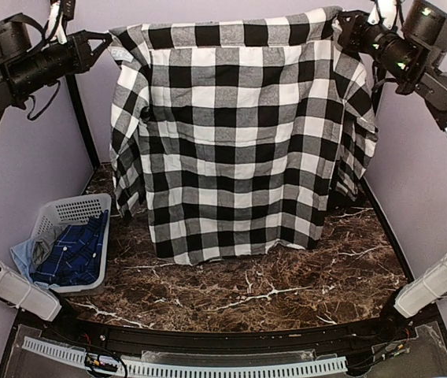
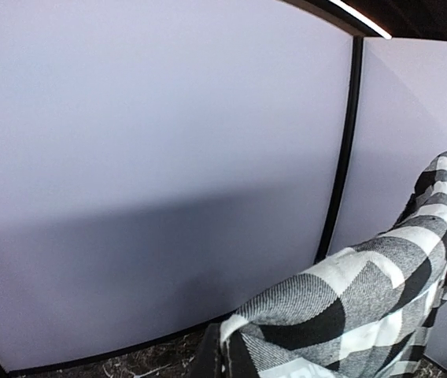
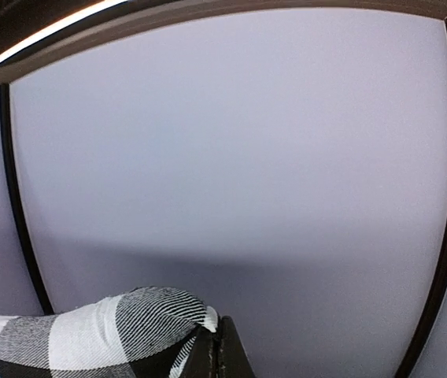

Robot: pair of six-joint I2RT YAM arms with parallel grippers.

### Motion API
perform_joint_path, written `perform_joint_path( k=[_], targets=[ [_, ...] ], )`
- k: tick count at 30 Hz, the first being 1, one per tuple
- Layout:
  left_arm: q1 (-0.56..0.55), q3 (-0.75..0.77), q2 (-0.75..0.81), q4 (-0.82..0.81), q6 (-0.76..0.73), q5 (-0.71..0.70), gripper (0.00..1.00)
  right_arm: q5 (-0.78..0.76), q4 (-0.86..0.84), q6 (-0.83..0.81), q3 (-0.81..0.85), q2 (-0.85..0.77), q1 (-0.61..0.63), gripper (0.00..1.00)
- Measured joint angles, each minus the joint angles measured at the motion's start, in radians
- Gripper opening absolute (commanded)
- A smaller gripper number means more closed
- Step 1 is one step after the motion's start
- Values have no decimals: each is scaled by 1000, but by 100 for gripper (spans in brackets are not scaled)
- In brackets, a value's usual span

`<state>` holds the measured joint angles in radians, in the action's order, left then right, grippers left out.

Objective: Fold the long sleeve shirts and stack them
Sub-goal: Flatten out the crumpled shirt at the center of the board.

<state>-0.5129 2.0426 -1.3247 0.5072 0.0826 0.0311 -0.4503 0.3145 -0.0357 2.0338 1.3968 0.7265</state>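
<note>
Long sleeve shirt (image 1: 239, 134), the big black-and-white check one, is up in the air and spread wide across the far side of the cell, hanging like a curtain between my two arms. Left end effector (image 1: 104, 43) is pinched closed on the top left corner, right end effector (image 1: 341, 27) is pinched closed on the top right corner, and the top edge runs nearly level between them. On the left wrist camera the cloth bunches right at the fingers (image 2: 208, 364) and trails off to the right. On the right wrist camera a fold of check sits against the fingers (image 3: 223, 354). A sleeve dangles at each side. The hem hangs low over the marbled brown desk (image 1: 302, 291); whether it touches, I cannot tell. At the near left of the desk sits the white basket (image 1: 74, 211) with blue clothes (image 1: 70, 248) in it.
</note>
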Motion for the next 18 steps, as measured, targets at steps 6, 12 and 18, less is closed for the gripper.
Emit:
perform_joint_path(
  k=[6,12,18],
  targets=[
    [130,-119,-175,27,54,22,0,154,87,106,-73,210,-217,0],
    [181,-362,-480,61,103,56,0,275,149,196,-378,505,-310,0],
    [175,-483,-638,133,131,61,0,324,210,251,-486,647,-306,0]
  ],
)
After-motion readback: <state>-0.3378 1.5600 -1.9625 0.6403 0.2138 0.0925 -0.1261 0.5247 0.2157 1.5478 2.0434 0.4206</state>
